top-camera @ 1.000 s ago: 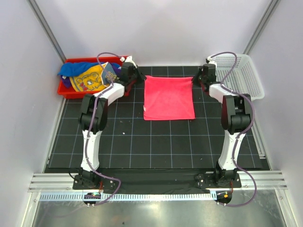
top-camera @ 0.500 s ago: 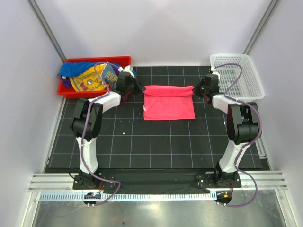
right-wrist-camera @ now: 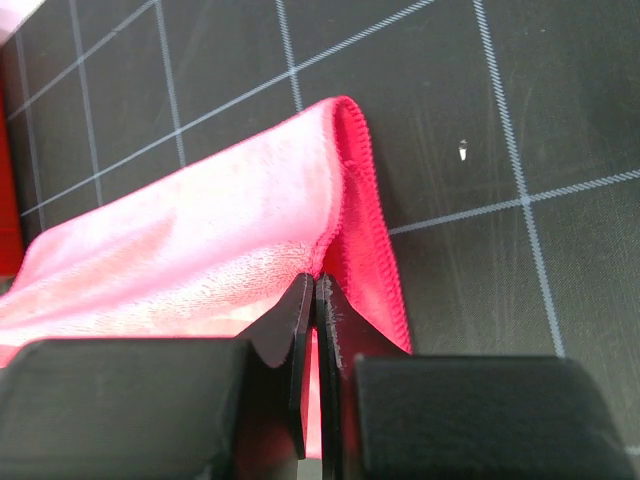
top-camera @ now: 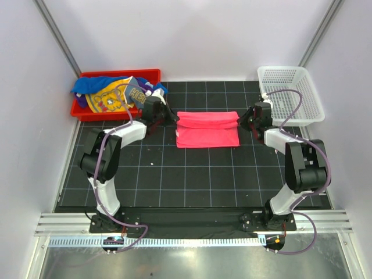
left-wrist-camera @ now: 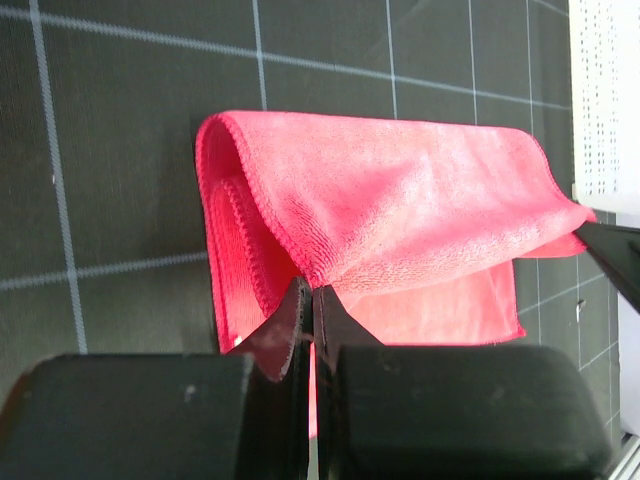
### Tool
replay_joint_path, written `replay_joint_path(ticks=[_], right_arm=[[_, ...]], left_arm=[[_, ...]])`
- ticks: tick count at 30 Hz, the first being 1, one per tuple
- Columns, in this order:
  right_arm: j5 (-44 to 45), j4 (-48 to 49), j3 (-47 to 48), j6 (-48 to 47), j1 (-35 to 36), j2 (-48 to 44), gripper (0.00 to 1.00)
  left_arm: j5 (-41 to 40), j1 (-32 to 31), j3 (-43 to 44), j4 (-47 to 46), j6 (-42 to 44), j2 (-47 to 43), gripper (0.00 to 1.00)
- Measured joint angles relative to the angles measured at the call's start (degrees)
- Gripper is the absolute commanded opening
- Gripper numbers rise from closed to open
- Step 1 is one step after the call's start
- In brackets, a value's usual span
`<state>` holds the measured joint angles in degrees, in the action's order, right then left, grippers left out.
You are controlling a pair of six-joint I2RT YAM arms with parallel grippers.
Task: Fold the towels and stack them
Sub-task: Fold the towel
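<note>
The left end effector point(left-wrist-camera: 307, 292) and the right end effector point(right-wrist-camera: 310, 288) are each clamped shut on a far corner of the hot pink cloth towel point(top-camera: 207, 131). Over the last second they have drawn that far edge toward the near one, so the towel, flat and square before on the black gridded counter point(top-camera: 192, 174), is now a narrower band with its top layer curling over. I judge the first fold about half made; the other towels point(top-camera: 107, 96) wait in the red plastic bin point(top-camera: 116, 74).
</note>
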<state>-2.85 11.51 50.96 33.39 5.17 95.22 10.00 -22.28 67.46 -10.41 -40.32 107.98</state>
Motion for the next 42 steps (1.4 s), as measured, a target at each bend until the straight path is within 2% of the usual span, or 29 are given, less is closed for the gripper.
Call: replay_joint_path(ticks=[16,36,40,42], right_arm=[[0.6,-1.3,-7.0,0.0,0.5,-9.4,0.06],[0.7,-2.8,-12.5,0.0,0.5,-12.3,0.06],[0.6,-2.7,-12.8,0.0,0.5,-12.3,0.11],[0.6,-2.7,-13.0,0.0,0.5,-12.3,0.16]], left_arm=[[-2.1,-2.7,-5.7,1.4,-0.2,-5.9,0.0],[-2.9,-3.5,-10.9,1.7,-1.3,-7.2,0.0],[-2.9,-3.7,-11.4,1.7,-1.4,-7.2,0.0],[-2.9,-3.9,-11.7,1.7,-1.5,-7.2,0.06]])
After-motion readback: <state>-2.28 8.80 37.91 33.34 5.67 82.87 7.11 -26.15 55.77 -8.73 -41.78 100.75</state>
